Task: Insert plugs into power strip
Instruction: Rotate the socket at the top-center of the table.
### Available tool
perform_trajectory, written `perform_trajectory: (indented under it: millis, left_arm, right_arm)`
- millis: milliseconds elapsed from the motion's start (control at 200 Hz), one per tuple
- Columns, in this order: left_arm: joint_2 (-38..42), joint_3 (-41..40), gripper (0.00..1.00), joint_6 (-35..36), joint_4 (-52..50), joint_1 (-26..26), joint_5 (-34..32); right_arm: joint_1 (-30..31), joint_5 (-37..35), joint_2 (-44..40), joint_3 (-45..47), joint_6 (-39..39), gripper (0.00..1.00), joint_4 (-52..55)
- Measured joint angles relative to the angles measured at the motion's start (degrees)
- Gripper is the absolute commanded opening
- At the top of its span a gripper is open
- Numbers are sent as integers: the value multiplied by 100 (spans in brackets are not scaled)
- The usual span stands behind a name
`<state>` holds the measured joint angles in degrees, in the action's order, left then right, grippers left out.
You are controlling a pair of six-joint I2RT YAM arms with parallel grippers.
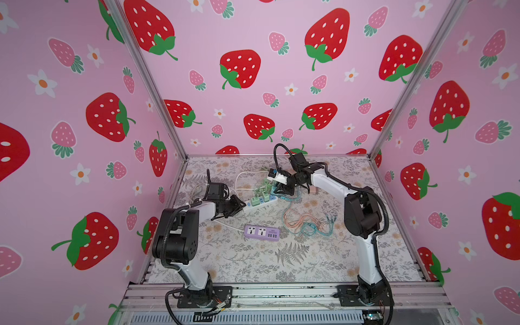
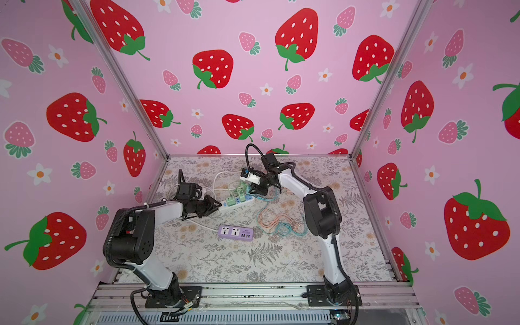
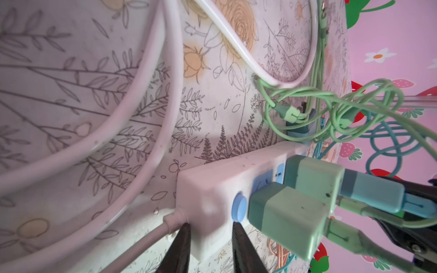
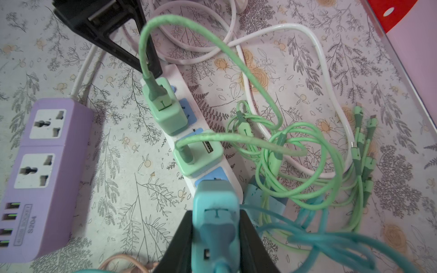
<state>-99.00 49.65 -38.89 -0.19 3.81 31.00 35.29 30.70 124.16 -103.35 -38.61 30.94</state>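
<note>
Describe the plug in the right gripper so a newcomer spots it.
Find the white power strip mid-table, beside the purple strip. At its end away from the cord, the right gripper pinches a cube plug. It is teal-blue; the two plugs seated further along are mint green.

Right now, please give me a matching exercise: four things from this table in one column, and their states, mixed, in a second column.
1 teal plug
2 mint green plugs
3 purple power strip
4 white power strip

A nothing plugged in
B cord end between fingers of left gripper
C seated in sockets, ungripped
D held by right gripper

Pairs: 1-D, 2-C, 3-A, 4-B
</note>
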Motion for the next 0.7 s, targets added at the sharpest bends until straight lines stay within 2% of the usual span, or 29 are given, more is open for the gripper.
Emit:
perform_trajectory:
  millis: [330, 700]
  left_arm:
    - [-245, 293, 32, 76, -48, 7, -17]
    - [-435, 581, 32, 232, -240, 11, -39]
  right_arm:
    - [22, -431, 0, 227, -9, 0, -247]
    - [87, -409, -4, 251, -98, 0, -258]
